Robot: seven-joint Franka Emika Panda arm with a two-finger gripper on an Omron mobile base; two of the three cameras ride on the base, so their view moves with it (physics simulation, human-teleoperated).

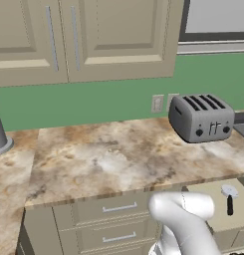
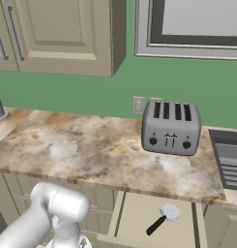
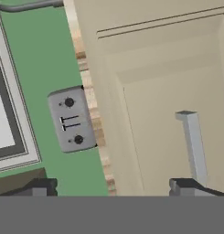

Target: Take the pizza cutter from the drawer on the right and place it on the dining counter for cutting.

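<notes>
Right base view, drawer (image 2: 127, 218) open, pizza cutter (image 2: 163, 218) inside

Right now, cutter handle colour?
Black; the cutter shows best in the right base view.

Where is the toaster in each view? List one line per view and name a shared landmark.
Left base view: toaster at right, mid-height, on the worktop.
Right base view: toaster right of centre, on the worktop.
Hand view: toaster left of centre, rolled sideways.
Landmark: green wall behind it.
</notes>
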